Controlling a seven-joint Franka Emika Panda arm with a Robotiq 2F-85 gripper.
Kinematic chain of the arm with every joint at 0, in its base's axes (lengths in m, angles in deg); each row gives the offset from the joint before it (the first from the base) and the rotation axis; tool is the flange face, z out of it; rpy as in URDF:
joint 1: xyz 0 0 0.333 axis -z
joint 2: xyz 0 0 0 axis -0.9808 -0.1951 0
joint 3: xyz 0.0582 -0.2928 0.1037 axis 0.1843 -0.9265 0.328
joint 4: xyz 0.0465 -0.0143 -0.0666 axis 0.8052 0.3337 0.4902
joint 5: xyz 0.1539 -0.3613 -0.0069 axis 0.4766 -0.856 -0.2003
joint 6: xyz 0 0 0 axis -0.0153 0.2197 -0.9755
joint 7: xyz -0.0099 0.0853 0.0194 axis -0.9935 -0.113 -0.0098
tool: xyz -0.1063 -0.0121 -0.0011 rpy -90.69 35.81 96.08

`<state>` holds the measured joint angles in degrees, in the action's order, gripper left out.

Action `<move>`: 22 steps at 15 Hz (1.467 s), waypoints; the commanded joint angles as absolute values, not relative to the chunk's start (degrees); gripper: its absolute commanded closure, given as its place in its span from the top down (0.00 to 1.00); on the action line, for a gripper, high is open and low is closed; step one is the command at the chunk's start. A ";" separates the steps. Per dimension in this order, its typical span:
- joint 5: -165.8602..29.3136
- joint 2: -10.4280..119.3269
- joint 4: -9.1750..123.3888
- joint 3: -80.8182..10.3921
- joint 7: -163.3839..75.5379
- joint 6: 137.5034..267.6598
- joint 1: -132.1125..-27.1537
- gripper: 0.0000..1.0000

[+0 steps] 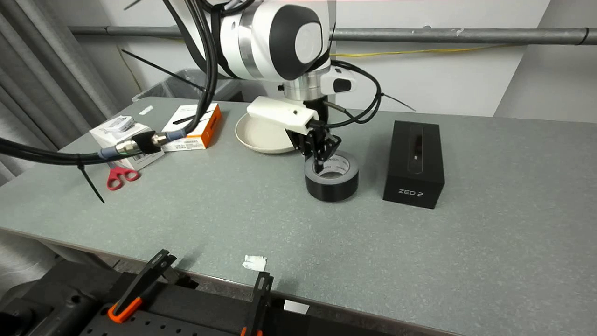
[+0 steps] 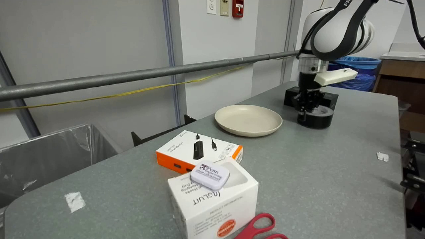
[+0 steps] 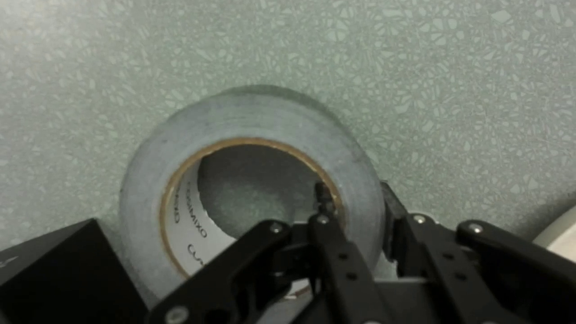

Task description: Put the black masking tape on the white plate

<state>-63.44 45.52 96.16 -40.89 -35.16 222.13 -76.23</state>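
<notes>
Black two-fingered hand [image 3: 360, 211] clenched on one side of a thick black ring-shaped tape roll [image 1: 332, 189], one finger [image 3: 325, 202] inside it, one outside, roll below on grey speckled table [image 1: 489, 256], near round cream-white plate [image 2: 248, 120]

Wrist view a bit soft: hand [image 3: 357, 204] near-black, its near parts blurred, dark shadow inside the black masking tape [image 3: 252, 117] beside it, pale glare on the desk [image 3: 54, 40] across the tape from the hand. Both exterior views bright, even, mostly sharp, hand losing detail, soft shadows near it.
</notes>
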 commanded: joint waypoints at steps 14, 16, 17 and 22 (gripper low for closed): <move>-58.08 59.87 97.87 -34.16 -38.83 221.88 -76.28 0.26; -58.08 59.87 97.93 -34.18 -38.91 221.88 -76.25 0.26; -58.08 59.87 97.93 -34.18 -38.92 221.88 -76.25 0.26; -56.72 57.28 90.95 -32.02 -38.21 221.71 -77.46 0.06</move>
<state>-57.73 59.27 96.01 -32.89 -38.93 222.07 -76.35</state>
